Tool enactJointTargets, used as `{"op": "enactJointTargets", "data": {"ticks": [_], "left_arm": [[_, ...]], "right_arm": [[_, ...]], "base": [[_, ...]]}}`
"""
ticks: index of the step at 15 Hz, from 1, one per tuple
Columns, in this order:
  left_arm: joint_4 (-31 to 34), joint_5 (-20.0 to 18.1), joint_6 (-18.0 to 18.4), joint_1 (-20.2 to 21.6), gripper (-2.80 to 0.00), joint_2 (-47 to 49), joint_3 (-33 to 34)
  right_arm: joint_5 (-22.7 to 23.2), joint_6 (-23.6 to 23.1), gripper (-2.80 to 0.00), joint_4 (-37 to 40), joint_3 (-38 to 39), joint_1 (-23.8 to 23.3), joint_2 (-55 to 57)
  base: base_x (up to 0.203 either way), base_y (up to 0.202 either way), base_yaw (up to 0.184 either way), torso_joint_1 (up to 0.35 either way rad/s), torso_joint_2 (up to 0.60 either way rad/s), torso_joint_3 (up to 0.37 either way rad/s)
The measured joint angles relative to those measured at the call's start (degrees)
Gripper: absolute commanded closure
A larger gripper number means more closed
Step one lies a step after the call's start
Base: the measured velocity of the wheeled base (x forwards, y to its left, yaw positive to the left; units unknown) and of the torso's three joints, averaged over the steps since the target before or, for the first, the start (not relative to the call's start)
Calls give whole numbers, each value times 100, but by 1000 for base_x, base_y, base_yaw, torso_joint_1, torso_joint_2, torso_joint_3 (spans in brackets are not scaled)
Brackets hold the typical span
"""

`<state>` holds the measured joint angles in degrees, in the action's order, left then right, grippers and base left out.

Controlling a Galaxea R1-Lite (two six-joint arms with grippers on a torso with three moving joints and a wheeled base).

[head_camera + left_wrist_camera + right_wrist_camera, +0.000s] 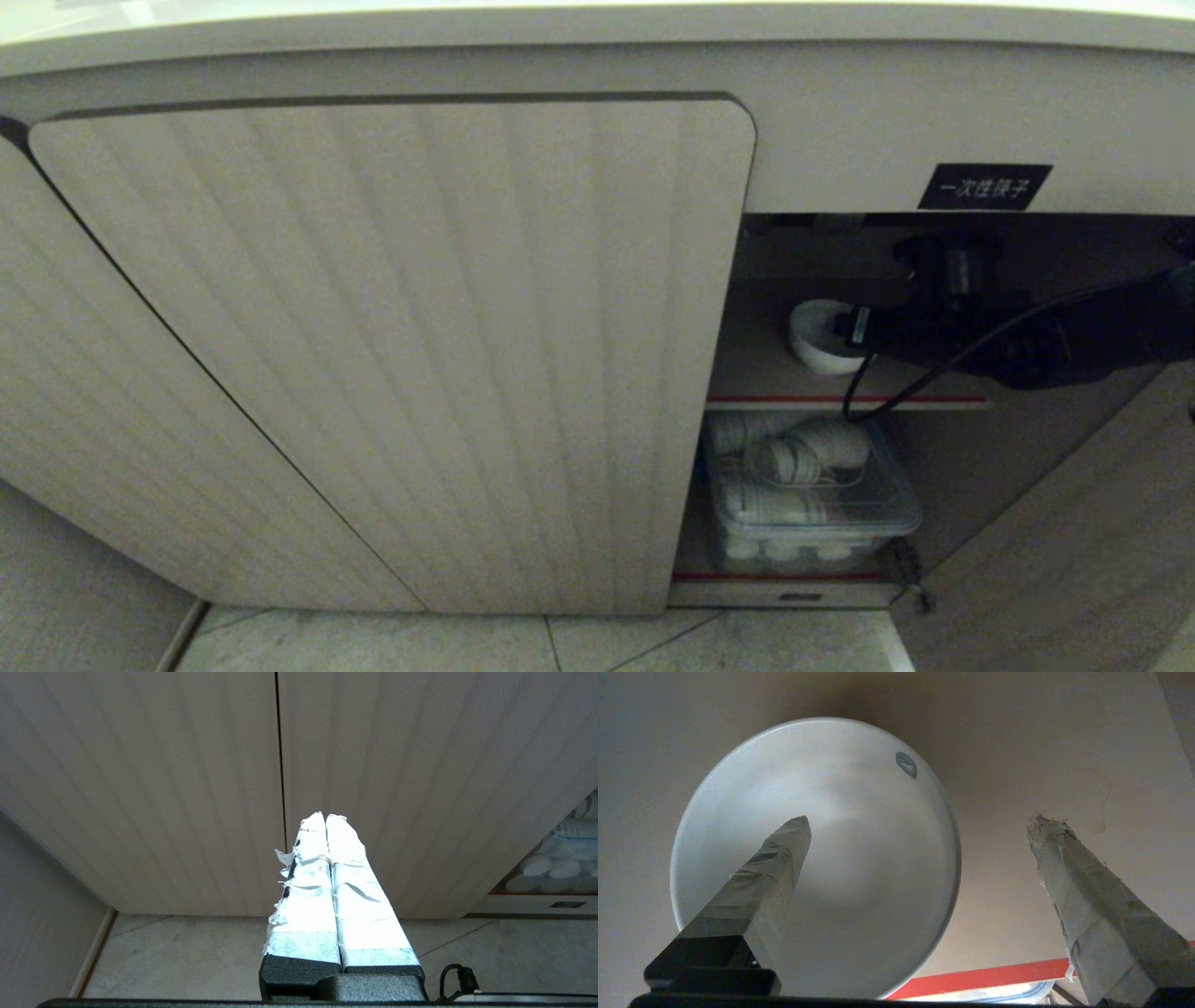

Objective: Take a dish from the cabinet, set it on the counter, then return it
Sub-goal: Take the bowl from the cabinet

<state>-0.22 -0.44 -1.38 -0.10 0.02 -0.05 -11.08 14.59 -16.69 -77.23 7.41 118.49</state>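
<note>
Right gripper [920, 821] is inside the open side of the cabinet [392, 355], over the upper red-edged shelf [840, 399], fingers spread wide and holding nothing. One finger [780, 858] sits above the hollow of the bowl [859, 858]; the other finger [1069, 858] is outside the rim, over bare shelf. No visible contact with the bowl. The bowl rests upright on that shelf, just ahead of the gripper, with a small grey mark on its inner wall. In the head view the right arm [1046, 341] comes in from the right, a black cable looping below it. Below the gripper, on the lower shelf, a clear plastic box [812, 504] holds white items. A black label [985, 187] is above the opening. Left gripper [325, 817] hangs parked outside, facing the shut ribbed doors, its taped fingers pressed together, empty, above the tiled floor [196, 956].
</note>
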Motion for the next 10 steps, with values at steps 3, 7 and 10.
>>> {"op": "enactJointTargets", "data": {"ticks": [3, 7, 10], "left_arm": [[-2, 0, 0, 0, 0, 0, 0], [-2, 0, 0, 2, 0, 0, 0], [-1, 0, 0, 2, 0, 0, 0]], "right_arm": [[8, -21, -280, 161, -42, -3, 0], [0, -27, -280, 410, -201, -13, 0], [-2, -35, -280, 412, -227, -15, 9]], "base": [[0, 0, 0, 0, 0, 0], [0, 0, 0, 0, 0, 0], [0, 0, 0, 0, 0, 0]]}}
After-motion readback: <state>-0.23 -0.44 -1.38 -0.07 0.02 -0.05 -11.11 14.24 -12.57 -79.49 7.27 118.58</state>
